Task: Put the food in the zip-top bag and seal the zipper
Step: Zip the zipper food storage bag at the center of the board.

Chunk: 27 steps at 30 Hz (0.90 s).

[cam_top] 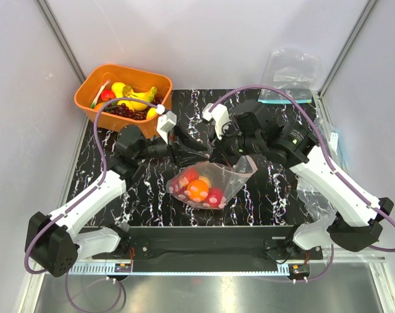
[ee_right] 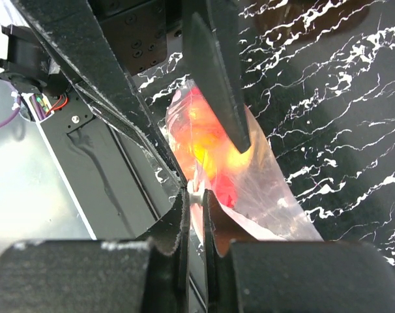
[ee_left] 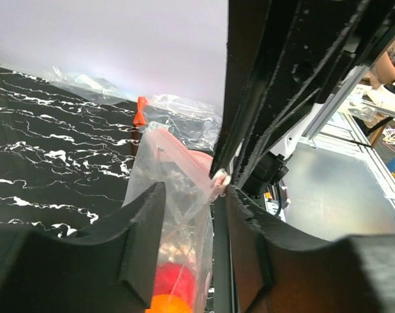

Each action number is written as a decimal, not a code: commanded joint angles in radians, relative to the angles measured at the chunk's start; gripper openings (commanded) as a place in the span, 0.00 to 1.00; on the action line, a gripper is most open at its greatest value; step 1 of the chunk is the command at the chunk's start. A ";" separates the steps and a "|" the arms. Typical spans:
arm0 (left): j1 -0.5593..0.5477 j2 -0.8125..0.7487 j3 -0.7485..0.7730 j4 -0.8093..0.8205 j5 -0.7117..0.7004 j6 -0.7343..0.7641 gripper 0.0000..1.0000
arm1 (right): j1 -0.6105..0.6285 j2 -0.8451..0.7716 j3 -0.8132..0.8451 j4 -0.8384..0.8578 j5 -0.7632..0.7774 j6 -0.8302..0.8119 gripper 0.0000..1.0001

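Reaching inward from both sides, the two arms meet over the middle of the black marbled table (cam_top: 276,195).
Left gripper (ee_left: 194,195): forearm stretched to the right, fingers apart, straddling the upper edge of the zip-top bag (cam_top: 235,175) with its film between them.
Right gripper (ee_right: 195,202): angled leftward, fingers together, pinching a thin fold of the bag's edge beside the zipper (ee_left: 184,149).
Bag: centre of the table, just ahead of the arm bases, mouth raised toward the grippers.
Food (cam_top: 198,189): orange and red fruits, inside the bag at its near end.
Orange bin (cam_top: 87,91): far left corner, holding bananas (cam_top: 142,98) and grapes (cam_top: 122,112).
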 commanded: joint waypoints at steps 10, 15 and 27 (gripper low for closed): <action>-0.012 -0.017 0.008 0.021 0.048 0.097 0.64 | 0.010 0.011 0.072 0.023 0.017 -0.030 0.00; -0.018 -0.010 0.011 0.000 0.045 0.114 0.63 | 0.010 0.004 0.079 0.017 0.021 -0.039 0.00; -0.016 0.006 0.031 -0.049 0.040 0.140 0.39 | 0.011 -0.002 0.075 0.007 0.017 -0.045 0.00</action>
